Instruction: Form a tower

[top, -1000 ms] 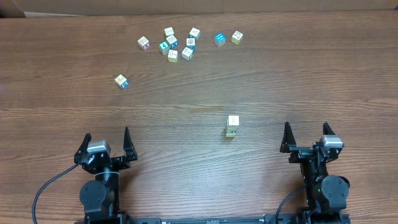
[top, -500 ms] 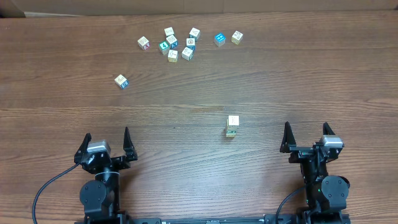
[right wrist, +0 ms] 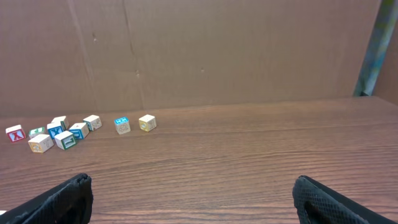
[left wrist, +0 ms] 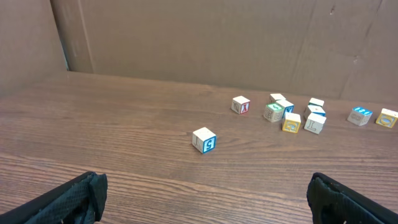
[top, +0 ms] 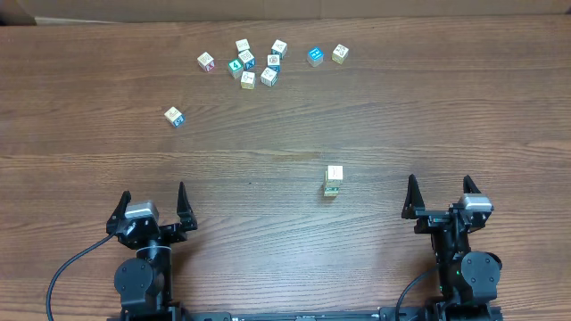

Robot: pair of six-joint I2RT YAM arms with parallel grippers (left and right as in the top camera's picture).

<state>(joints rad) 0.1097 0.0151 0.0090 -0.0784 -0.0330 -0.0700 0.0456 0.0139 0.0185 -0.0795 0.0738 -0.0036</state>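
The tower (top: 334, 180) is a short, narrow stack of pale cubes with a cream top face. It stands on the wooden table right of centre and shows fully only in the overhead view. My left gripper (top: 153, 193) rests at the near left, open and holding nothing, far from the stack. My right gripper (top: 440, 183) sits to the tower's right, also open and holding nothing. The left wrist view shows its open gripper (left wrist: 205, 186) over bare wood. In the right wrist view, that gripper (right wrist: 191, 183) stands wide over bare wood too.
Several loose printed cubes (top: 252, 62) lie clustered at the far side, with two more (top: 326, 54) to their right. A single cube (top: 174, 116) with a blue print (left wrist: 204, 140) lies apart at the left. A brown cardboard wall (right wrist: 199, 50) backs the table.
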